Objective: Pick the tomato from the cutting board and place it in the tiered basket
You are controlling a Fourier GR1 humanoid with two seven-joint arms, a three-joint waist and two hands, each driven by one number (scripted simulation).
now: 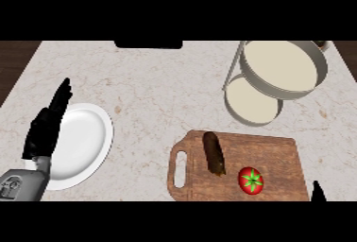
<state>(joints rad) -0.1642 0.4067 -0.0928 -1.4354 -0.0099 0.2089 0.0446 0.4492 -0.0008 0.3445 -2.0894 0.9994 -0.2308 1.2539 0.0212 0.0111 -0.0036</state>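
Presently, I log the following from the head view.

Tomato (pixel 251 180): red with a green star calyx, lying on the cutting board (pixel 279 151) near its lower right part, untouched by either hand.

Cutting board: wooden, handle slot at its left end, set on the counter (pixel 153 85) right of centre.

Other item on board: a dark brown elongated vegetable (pixel 214 153), lying left of and above the tomato, close to it but apart.

Tiered basket (pixel 317 71): at the upper right, two round tiers, both showing pale bottoms with nothing in them that I can see.

Left hand (pixel 47 127): at the left edge, fingers straight and together, pointing up, over the rim of a white plate (pixel 87 142); I read it as resting and holding nothing.

Right hand (pixel 318 191): only a dark tip shows at the lower right edge, just right of the board; I cannot tell how its fingers are set.

Step in hand: in my judgement the pick has not begun; this is the approach to the tomato.

Next move: I would bring the right hand in over the board's right end, down around the tomato, keeping off the brown vegetable, then lift and carry up to the basket.
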